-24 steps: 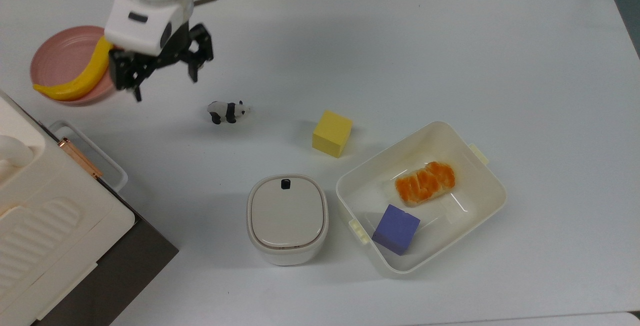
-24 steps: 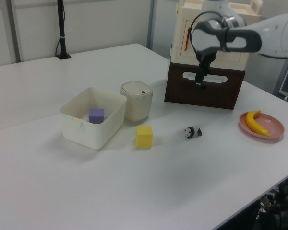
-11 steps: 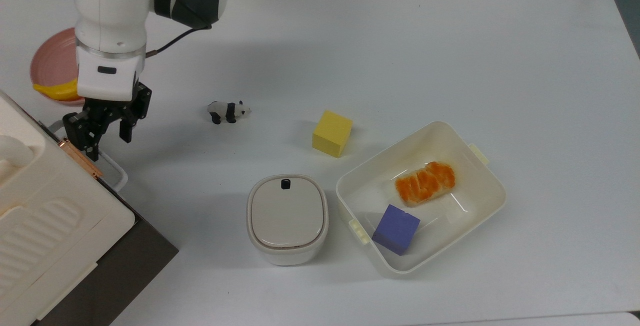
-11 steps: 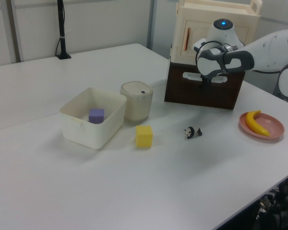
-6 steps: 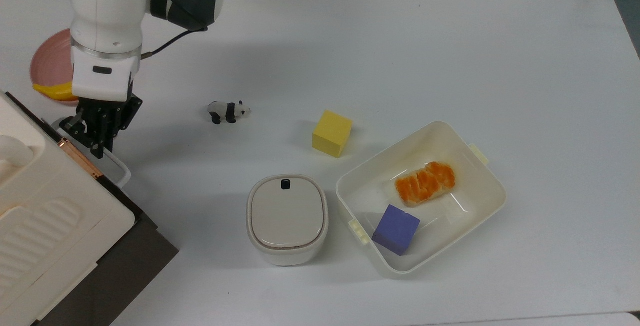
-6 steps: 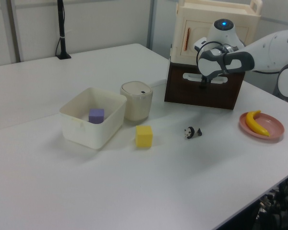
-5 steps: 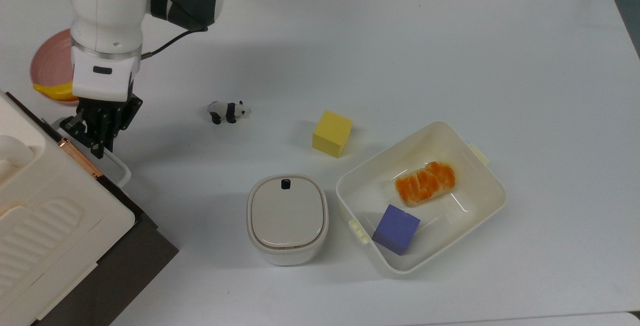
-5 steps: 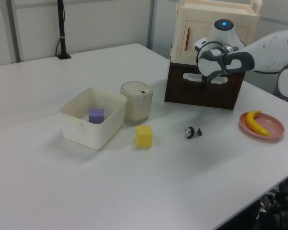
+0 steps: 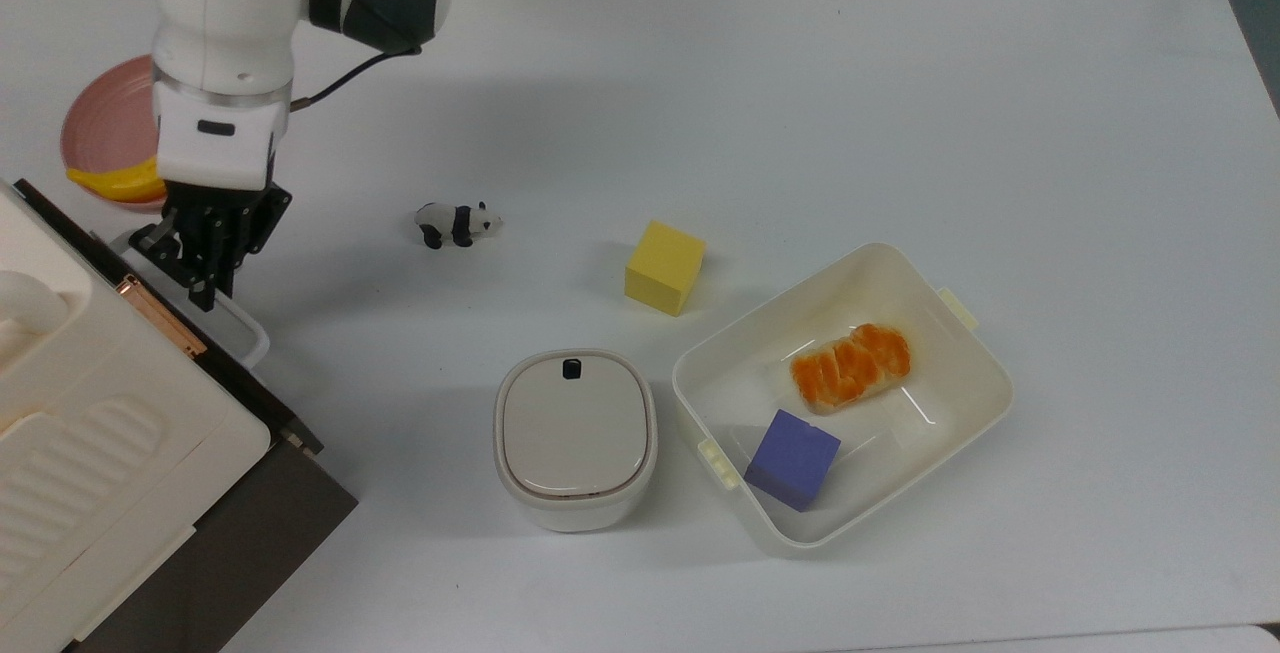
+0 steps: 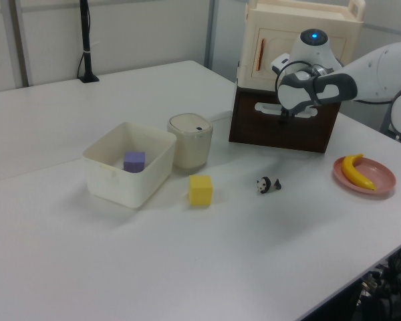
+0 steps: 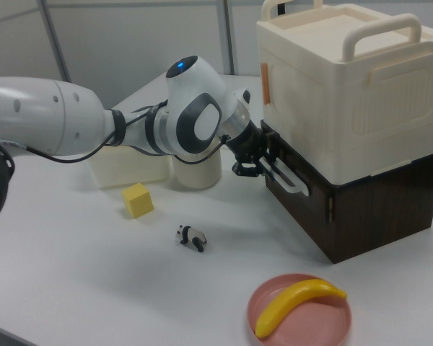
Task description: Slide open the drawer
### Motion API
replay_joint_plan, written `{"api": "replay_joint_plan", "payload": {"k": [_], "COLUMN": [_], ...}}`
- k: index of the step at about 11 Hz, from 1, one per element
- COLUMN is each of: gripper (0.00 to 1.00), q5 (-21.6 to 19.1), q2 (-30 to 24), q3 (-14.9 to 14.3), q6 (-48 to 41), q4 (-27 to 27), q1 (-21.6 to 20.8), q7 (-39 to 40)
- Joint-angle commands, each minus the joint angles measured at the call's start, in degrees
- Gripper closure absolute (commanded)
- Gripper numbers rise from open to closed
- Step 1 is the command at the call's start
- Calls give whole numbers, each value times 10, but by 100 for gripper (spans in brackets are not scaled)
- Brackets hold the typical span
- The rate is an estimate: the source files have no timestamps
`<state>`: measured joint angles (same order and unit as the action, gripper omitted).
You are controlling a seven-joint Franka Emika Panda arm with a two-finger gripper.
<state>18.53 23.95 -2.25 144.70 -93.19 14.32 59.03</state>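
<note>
Gripper, left edge of the top view: fingers closed on the white loop handle of the drawer. Drawer at lower left of the top view, dark front pulled slightly out from under the cream appliance. Nearby on the table: panda figure, yellow cube, lidded pot, tub holding bread and purple cube.

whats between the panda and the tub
In the top view, the yellow cube sits between the panda and the tub, apart from both; the rest is bare table.
</note>
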Motion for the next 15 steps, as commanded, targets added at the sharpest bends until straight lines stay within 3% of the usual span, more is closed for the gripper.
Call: {"api": "replay_joint_plan", "payload": {"k": [1,5,7,8,10,11,13,15], "gripper": [97,97,97,91,17,11,11,8], "q5": [17,16,16,16,12,12,8,6], "q2": [-104,-159,-161,-160,-159,-162,-168,-169], "q3": [0,0,0,0,1,1,4,6], "q6": [16,10,1,1,0,-3,-57,-133], "q4": [-145,-210,-211,-209,-204,-198,-175,-140], "q1": [-33,-56,-66,-66,-62,-62,-69,-111], "q7": [-24,-46,-63,-63,-66,-65,-74,-141]}}
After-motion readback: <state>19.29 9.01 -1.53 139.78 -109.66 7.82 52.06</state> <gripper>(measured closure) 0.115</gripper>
